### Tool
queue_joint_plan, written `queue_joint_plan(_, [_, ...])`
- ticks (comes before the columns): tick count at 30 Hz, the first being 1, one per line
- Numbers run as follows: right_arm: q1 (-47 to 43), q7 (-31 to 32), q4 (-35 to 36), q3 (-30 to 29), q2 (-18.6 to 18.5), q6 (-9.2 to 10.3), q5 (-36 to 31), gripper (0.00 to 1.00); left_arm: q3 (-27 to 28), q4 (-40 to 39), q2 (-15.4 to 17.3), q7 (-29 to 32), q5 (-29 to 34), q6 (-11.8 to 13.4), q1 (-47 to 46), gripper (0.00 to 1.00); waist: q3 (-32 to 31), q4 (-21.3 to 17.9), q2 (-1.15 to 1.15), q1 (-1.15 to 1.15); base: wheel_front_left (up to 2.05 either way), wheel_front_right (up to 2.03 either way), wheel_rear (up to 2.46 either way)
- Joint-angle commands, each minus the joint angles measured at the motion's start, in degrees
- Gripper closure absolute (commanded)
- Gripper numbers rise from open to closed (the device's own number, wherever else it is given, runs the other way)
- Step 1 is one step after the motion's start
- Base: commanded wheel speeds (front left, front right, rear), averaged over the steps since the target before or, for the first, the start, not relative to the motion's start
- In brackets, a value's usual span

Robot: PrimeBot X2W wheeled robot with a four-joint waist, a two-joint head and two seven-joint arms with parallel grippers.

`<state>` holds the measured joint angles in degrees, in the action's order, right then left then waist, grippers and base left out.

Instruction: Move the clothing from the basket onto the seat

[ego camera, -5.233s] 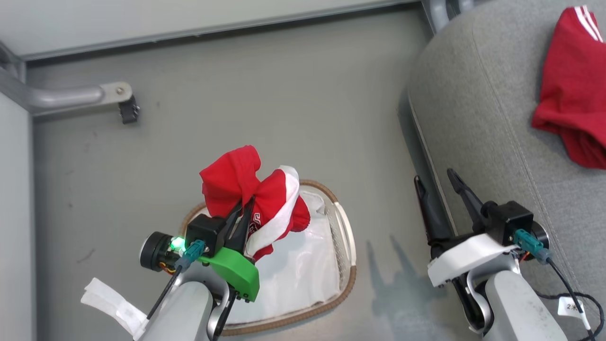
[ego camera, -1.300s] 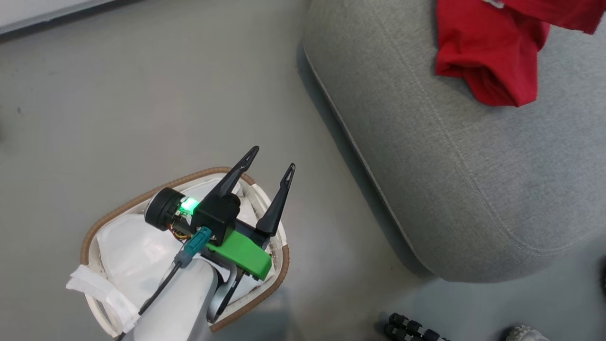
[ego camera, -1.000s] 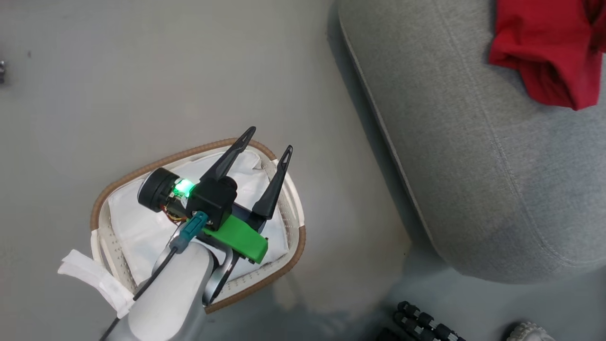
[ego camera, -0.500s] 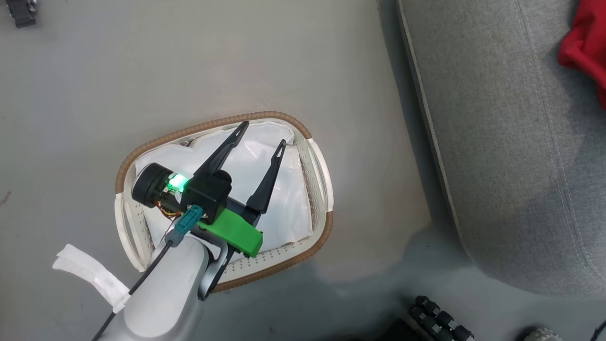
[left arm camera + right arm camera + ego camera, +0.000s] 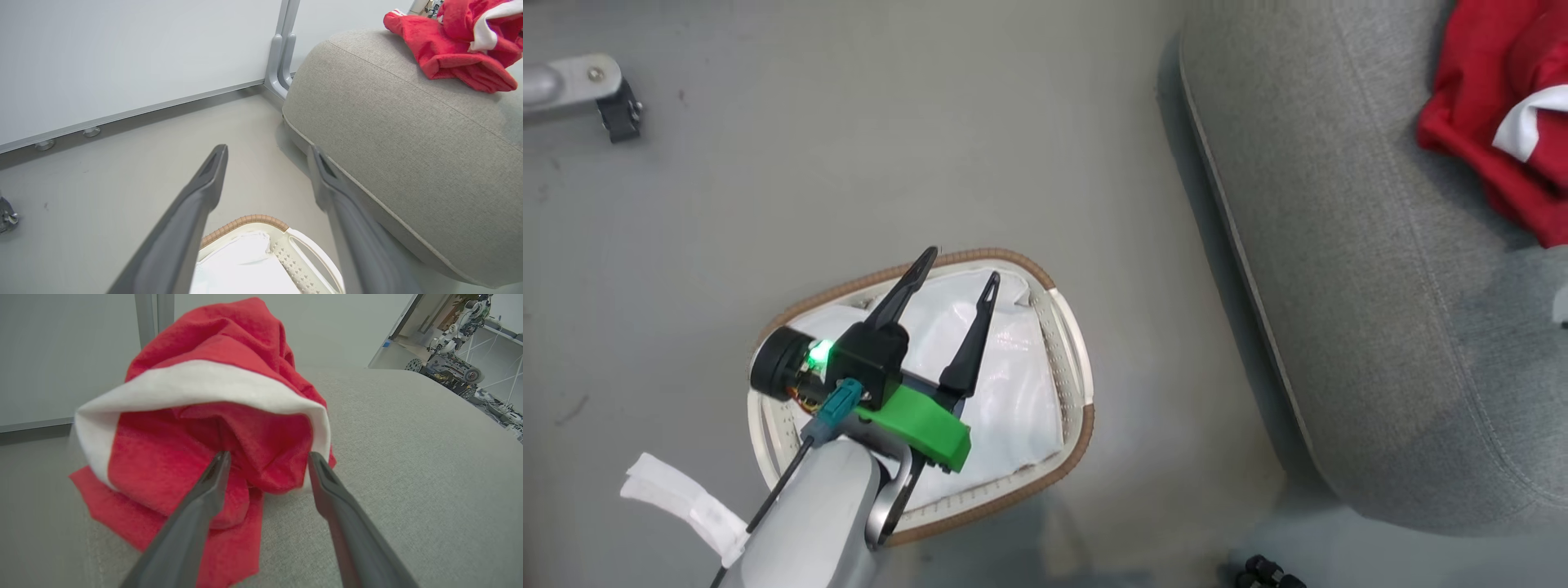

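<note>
Left gripper (image 5: 961, 265) is now open, empty; bright red fabric clothing (image 5: 1470, 98) lies on grey upholstered sofa (image 5: 1339, 245) at two o'clock; right gripper (image 5: 269, 455) open.

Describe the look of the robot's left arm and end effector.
The left end effector has two long, dark, tapering fingers on a black block with a bright green bracket and a glowing green light. A teal plug with a thin black cable runs along the pale grey forearm, which carries white tape.

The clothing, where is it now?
The clothing lies on the seat, upper right in the head view, just ahead of the open right gripper.
</note>
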<state>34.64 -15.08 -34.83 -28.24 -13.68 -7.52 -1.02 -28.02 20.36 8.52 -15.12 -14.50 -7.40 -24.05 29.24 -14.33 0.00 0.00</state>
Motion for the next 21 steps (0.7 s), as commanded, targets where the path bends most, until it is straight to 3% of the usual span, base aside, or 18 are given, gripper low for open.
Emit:
queue_joint_plan(1, [-1.75,-0.13,1.15,1.09,-0.05,0.06,1.1,0.0,0.89,0.4,-0.14,-0.04,-0.07,-0.16,1.42,0.0,-4.27,0.33,0.0,0.0,0.0,0.0,0.0])
queue_joint_plan(13, [-9.84,-0.12,11.61,16.59,4.83,0.06,9.24,0.0,11.63,1.19,-2.93,-0.03,2.16,-0.14,8.15,0.0,-12.61,4.97,0.0,0.0,0.0,0.0,0.0])
queue_joint_plan(21, [-12.23,-0.12,14.14,24.87,8.72,0.05,12.05,0.0,19.49,1.22,-4.63,-0.03,4.0,0.39,11.36,0.0,-15.62,8.77,0.0,0.0,0.0,0.0,0.0])
